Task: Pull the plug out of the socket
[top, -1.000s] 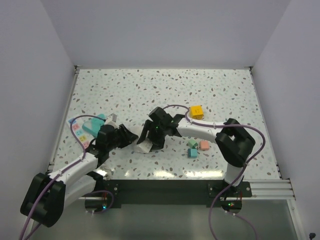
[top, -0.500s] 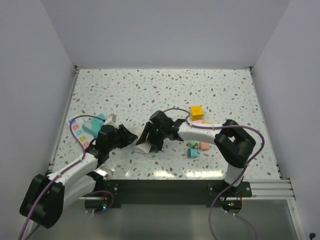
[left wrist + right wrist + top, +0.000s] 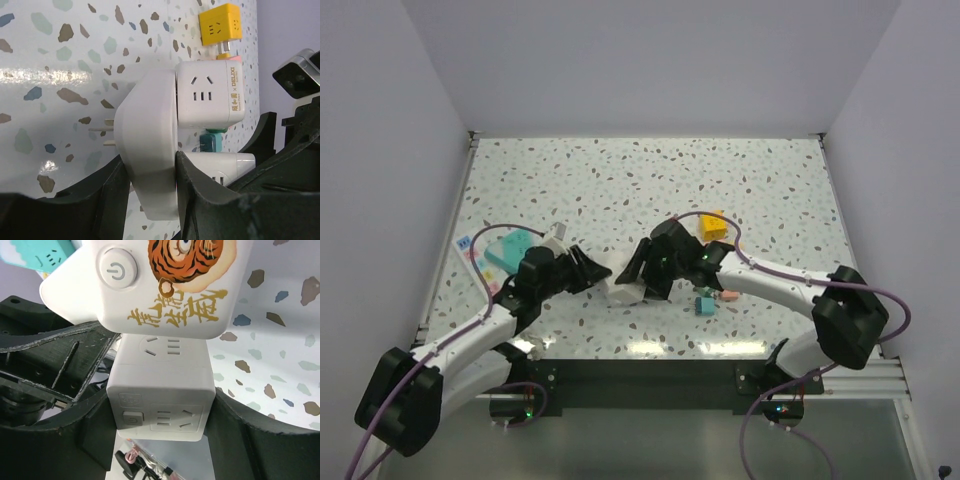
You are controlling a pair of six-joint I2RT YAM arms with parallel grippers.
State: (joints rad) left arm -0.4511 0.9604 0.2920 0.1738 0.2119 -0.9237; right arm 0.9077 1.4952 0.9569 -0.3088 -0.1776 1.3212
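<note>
My left gripper [image 3: 150, 172] is shut on a white rounded plug [image 3: 147, 115]; three bare prongs [image 3: 102, 134] stick out of its left side. My right gripper [image 3: 162, 415] is shut on a white cube socket [image 3: 160, 365]. The plug [image 3: 150, 285], with its tiger picture and power button, sits right against the cube's far end; I cannot tell whether they are joined. In the left wrist view a white DELIXI socket cube [image 3: 210, 95] lies flush against the plug. In the top view both grippers [image 3: 588, 272] [image 3: 638, 280] meet at the white pieces [image 3: 620, 293] near the table's front.
A yellow cube [image 3: 712, 224] lies behind the right arm and shows in the left wrist view [image 3: 220, 21]. A teal block [image 3: 703, 304] and a pink block [image 3: 728, 292] lie under the right forearm. Teal pieces on a patterned card [image 3: 505, 250] sit at the left.
The white pieces and both grippers have shifted a little to the right. The right arm's elbow has swung out to the right and towards the near edge. The left grip has stayed shut; the right one has just closed.
</note>
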